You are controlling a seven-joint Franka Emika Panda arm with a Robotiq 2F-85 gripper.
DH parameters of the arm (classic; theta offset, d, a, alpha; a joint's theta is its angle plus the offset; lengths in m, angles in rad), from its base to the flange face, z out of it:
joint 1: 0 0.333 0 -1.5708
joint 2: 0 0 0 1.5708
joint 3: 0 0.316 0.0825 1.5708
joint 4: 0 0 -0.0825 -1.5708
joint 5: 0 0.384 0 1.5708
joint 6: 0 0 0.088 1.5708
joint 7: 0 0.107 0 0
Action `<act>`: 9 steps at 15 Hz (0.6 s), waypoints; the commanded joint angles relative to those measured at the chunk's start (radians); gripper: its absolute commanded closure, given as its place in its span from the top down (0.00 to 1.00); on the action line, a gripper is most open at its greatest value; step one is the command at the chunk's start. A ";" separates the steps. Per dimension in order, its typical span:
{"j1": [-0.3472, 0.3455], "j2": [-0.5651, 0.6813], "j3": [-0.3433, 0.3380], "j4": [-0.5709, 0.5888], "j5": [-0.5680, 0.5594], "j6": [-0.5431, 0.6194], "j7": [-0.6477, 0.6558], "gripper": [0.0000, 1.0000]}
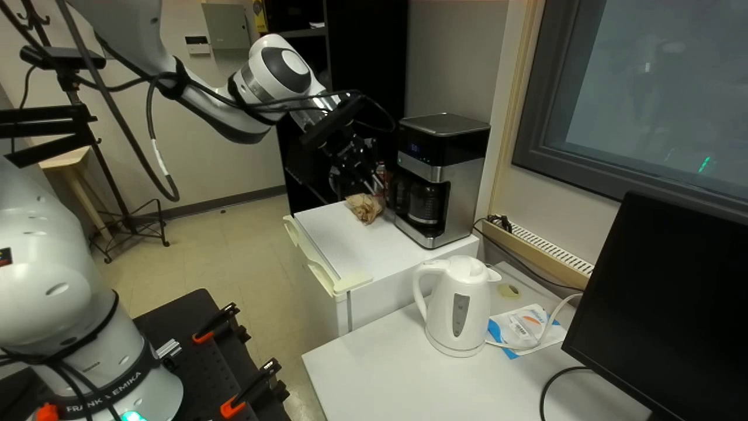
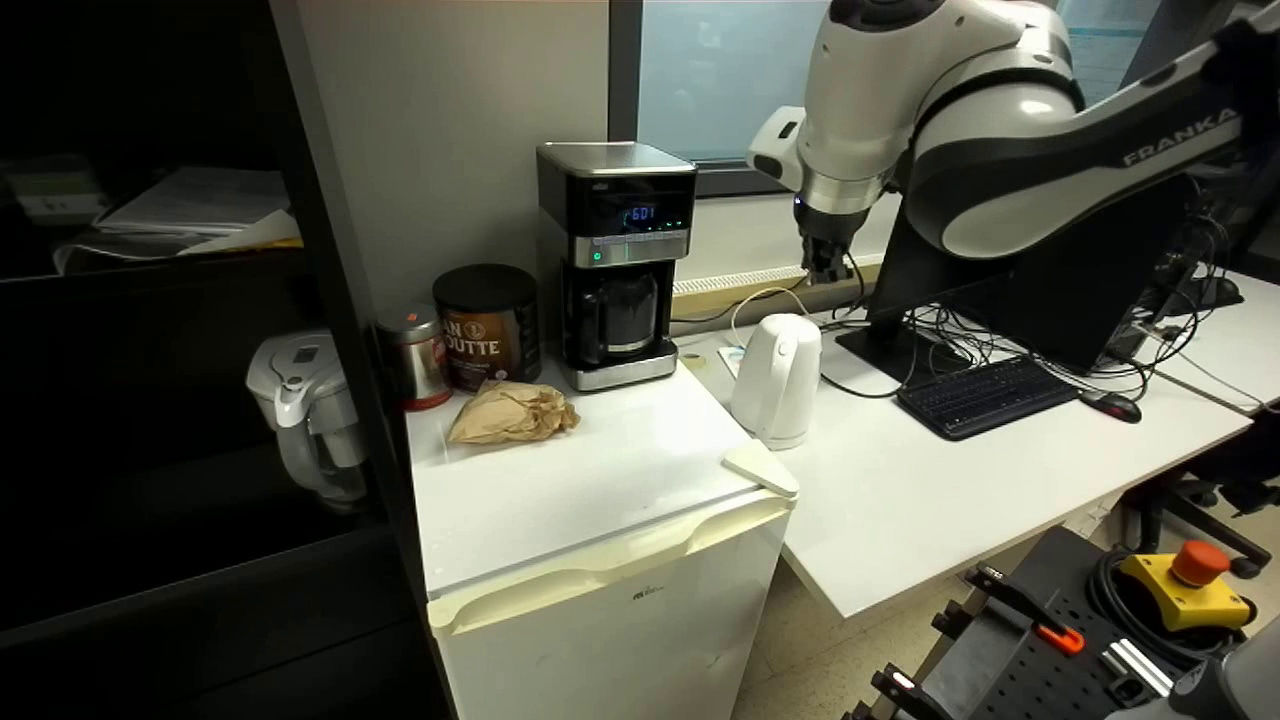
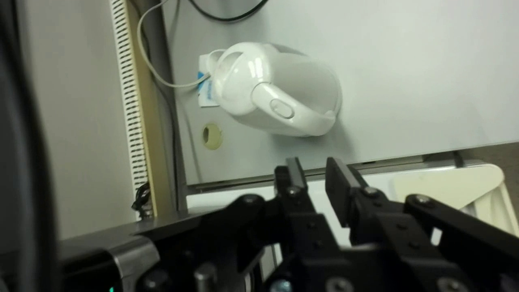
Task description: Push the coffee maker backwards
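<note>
While a crumpled paper bag lies near the left edge of the mini-fridge, the drip coffee maker stands on its back right corner, presumably leaving room to draw out the carafe. The electric kettle sits by the left edge of the desk. Right of it, in an exterior view, hangs the gripper, fingers narrowly parted around nothing: pushing should need no grip.

The boxy black drip coffee maker with brushed-metal panels stands upright on a squat white refrigerator, just past the side edge of the flat white desk, near that desk's back corner. Its dark display is lit blue, a small green light glows below, and a dark glass carafe sits in the lower recess.
</note>
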 commanded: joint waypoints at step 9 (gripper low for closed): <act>-0.077 0.173 -0.024 0.166 -0.855 0.437 0.563 0.01</act>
